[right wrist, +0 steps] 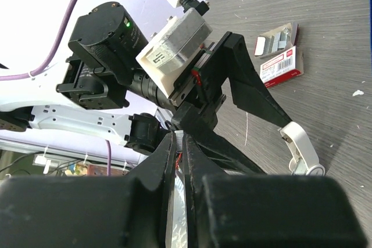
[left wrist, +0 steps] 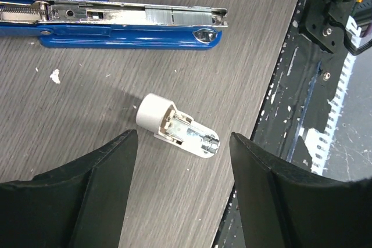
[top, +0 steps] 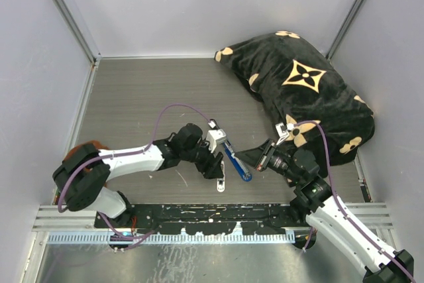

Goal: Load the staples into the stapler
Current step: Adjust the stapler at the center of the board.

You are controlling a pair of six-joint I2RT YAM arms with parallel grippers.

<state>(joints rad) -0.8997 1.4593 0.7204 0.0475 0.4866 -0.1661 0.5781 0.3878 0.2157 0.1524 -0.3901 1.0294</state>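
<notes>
The stapler (left wrist: 116, 24) lies opened on the table, a blue body with its silver inner channel facing up; from above it shows as a blue bar (top: 236, 162) between the two arms. My left gripper (left wrist: 183, 164) hovers open just near of it, its black fingers (left wrist: 110, 178) either side of a small white oblong piece (left wrist: 177, 127) and touching nothing. My right gripper (right wrist: 181, 142) is shut on the staples (right wrist: 178, 213), a thin silvery strip pinched between the fingers. In the top view the right gripper (top: 248, 157) points at the stapler's middle.
A black cushion with a tan pattern (top: 305, 91) fills the back right. A red-and-white cardboard box (right wrist: 282, 67) lies beyond the left gripper with small metal bits (right wrist: 278, 38) beside it. The white piece (top: 221, 183) is close to the table's black front rail (top: 218, 213).
</notes>
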